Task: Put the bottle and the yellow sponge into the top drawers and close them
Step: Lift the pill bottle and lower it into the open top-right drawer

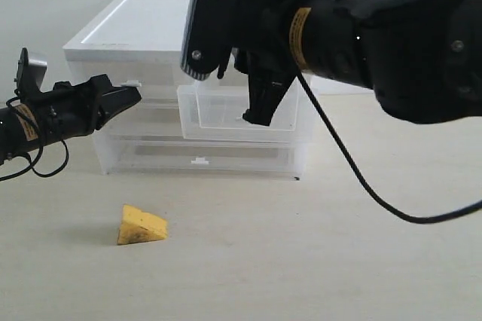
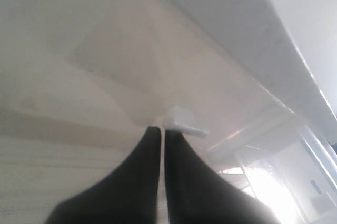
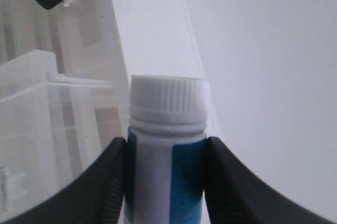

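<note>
Right gripper (image 1: 260,106) clamps the pill bottle (image 3: 167,129), pulled-out top drawer (image 1: 226,117) right under it, nothing stowed yet. Left gripper (image 2: 161,132) pinched closed, empty, yellow sponge (image 1: 141,226) well below it

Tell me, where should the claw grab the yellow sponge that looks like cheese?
Probably from straight above, pinching the yellow sponge across its thick, tall end. It lies by itself on the table, so the top is easy to reach. Its other end tapers to a thin edge that could slip free.
</note>
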`<state>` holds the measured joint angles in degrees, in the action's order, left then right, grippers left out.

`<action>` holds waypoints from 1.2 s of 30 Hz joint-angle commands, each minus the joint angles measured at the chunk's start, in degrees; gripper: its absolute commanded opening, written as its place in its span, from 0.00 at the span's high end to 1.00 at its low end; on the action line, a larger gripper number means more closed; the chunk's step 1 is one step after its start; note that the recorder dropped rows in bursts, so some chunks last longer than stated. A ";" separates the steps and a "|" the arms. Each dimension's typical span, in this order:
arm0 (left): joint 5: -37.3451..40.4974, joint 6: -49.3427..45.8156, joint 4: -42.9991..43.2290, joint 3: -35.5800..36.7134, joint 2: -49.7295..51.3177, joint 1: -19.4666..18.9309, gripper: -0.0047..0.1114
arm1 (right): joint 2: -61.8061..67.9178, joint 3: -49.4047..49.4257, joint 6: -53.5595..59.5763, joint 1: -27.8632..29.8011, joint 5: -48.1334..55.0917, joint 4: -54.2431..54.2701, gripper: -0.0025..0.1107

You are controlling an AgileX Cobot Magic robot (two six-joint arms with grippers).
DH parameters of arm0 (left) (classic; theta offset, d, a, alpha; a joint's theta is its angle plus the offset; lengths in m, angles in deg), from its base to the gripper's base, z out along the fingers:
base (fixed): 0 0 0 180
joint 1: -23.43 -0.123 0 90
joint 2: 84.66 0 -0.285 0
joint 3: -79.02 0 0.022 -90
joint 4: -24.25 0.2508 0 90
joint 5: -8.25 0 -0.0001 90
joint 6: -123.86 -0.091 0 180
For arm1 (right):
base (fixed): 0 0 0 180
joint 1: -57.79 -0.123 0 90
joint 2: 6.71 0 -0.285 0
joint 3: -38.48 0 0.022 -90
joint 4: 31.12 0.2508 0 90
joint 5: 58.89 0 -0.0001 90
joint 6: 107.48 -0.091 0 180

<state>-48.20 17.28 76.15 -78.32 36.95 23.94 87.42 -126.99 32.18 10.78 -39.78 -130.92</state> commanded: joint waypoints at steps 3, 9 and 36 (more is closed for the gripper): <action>-0.48 -0.29 -1.81 -0.50 0.02 0.00 0.93 | 4.43 -2.06 1.86 1.39 -2.35 -0.15 0.98; -0.48 -0.42 -1.81 -0.50 0.02 0.00 0.93 | 6.25 -1.96 1.99 1.39 -0.20 -0.15 0.98; -0.58 -0.99 -1.97 -0.50 0.02 0.00 0.93 | 9.38 -1.96 6.49 1.39 4.78 4.16 0.98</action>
<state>-48.20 17.06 76.15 -78.32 36.95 23.94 96.82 -128.77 38.24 11.97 -36.32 -126.45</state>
